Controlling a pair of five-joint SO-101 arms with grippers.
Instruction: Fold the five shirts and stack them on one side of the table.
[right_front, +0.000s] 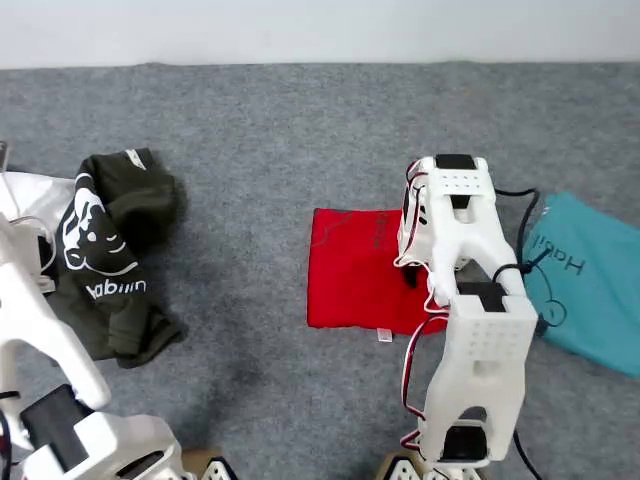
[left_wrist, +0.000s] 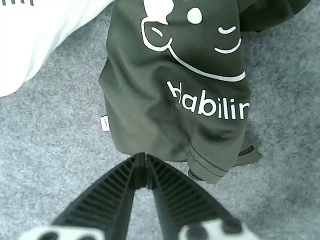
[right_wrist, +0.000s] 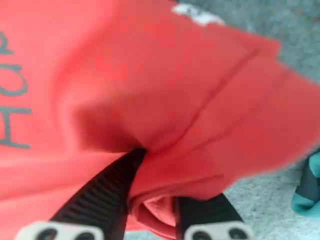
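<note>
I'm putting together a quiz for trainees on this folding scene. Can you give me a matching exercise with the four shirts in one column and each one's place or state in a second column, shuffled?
Things
1. red shirt
2. dark green shirt
3. teal shirt
4. white shirt

Places or states
A. at the high view's left edge, next to a darker shirt
B. crumpled, print up, just ahead of the left gripper
C. pinched in the right gripper
D. folded flat at the high view's right edge

Pairs: 1-C, 2-B, 3-D, 4-A

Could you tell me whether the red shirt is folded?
Folded: the red shirt lies as a compact rectangle, layers pinched in the right gripper.
</note>
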